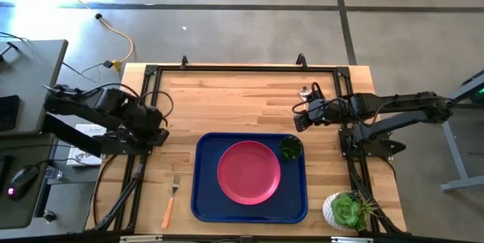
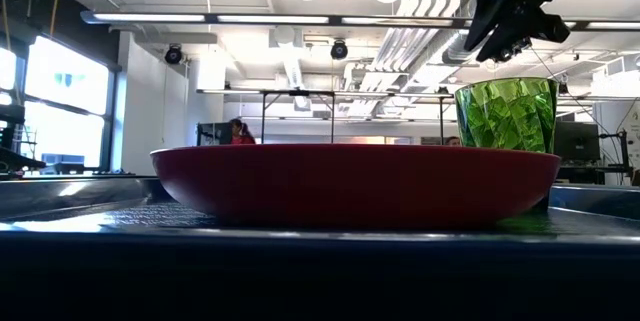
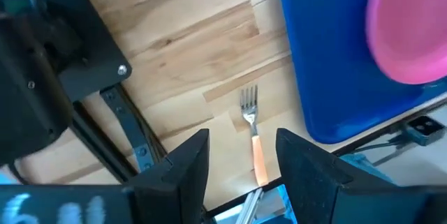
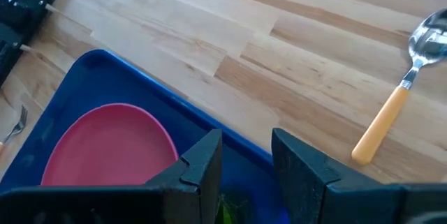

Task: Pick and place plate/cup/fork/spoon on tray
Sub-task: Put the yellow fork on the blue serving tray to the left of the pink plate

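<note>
The pink-red plate (image 1: 249, 172) lies in the middle of the dark blue tray (image 1: 208, 197). The green cup (image 1: 290, 148) stands upright in the tray's far right corner. The fork (image 1: 171, 201) lies on the table left of the tray, tines toward the far edge. The spoon (image 4: 398, 102) lies on the bare wood and shows in the high and right wrist views. My right gripper (image 1: 299, 119) is open and empty, raised just beyond the cup (image 2: 507, 113). My left gripper (image 1: 162, 134) is open and empty at the table's left side, above and beyond the fork (image 3: 253, 137).
A white pot with a green succulent (image 1: 348, 211) stands at the table's near right corner. Black frame rails (image 1: 242, 69) run along the table's far, left and right edges. Bare wood lies between the tray and the far rail.
</note>
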You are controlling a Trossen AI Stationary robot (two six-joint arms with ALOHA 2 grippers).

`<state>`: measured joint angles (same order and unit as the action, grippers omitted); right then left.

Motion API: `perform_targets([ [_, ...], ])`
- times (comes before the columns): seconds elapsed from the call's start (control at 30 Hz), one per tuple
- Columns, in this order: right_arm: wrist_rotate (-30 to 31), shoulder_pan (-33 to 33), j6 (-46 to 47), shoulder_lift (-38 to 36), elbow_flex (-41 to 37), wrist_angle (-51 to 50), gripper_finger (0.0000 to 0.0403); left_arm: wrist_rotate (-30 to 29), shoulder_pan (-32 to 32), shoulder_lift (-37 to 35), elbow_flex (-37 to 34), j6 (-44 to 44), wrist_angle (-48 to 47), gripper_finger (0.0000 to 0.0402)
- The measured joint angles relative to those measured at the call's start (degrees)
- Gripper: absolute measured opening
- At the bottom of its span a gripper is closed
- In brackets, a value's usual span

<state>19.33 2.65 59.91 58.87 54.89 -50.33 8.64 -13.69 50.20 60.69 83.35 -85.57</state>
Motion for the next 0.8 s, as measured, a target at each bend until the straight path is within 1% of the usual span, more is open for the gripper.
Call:
perform_targets([
  [0.27,-0.8,-3.3,-3.9,-0.1,0.0,2.0,0.0117,-0.3,-9.7,6.1,0.0,10.0,0.7,0.0152],
  [0.47,-2.9,-5.1,-6.3,-0.1,0.0,2.4,0.0117,-0.6,-16.8,11.8,0.0,16.7,7.5,0.0152],
  [0.8,-6.0,-6.4,-10.6,-0.1,0.0,3.3,0.0117,-0.7,-27.2,24.0,0.0,28.2,14.8,0.0152],
])
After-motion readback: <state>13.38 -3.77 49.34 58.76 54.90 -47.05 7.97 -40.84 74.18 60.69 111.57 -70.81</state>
